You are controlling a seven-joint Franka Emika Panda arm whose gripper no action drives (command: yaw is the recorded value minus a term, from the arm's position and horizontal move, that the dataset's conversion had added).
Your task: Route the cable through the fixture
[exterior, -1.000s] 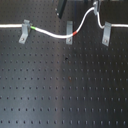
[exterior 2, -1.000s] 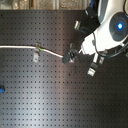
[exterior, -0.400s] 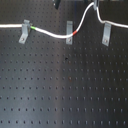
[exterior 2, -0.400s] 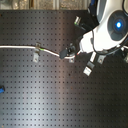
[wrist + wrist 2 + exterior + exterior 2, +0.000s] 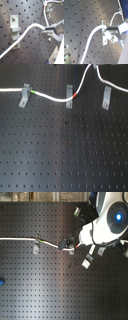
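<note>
The cable (image 5: 30, 29) is pinched in the gripper (image 5: 46, 32), its fingers pressed together on it. From the fingertips it trails away in a long curve past the nearest fixture clip (image 5: 15, 26), beside rather than inside it.

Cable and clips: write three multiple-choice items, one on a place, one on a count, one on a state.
1. In the first exterior view, the cable's red band sits at which clip?
A. the first exterior view's left clip
B. middle clip
C. the first exterior view's right clip

2. How many metal clips show in the first exterior view?
A. two
B. three
C. five

3. In the first wrist view the claw is:
A. shut on the cable
B. open, empty
C. holding a clip

Key: 1 B, red lies at the middle clip; 2 B, three stand in a row; 3 A, the cable runs between its fingers.
</note>
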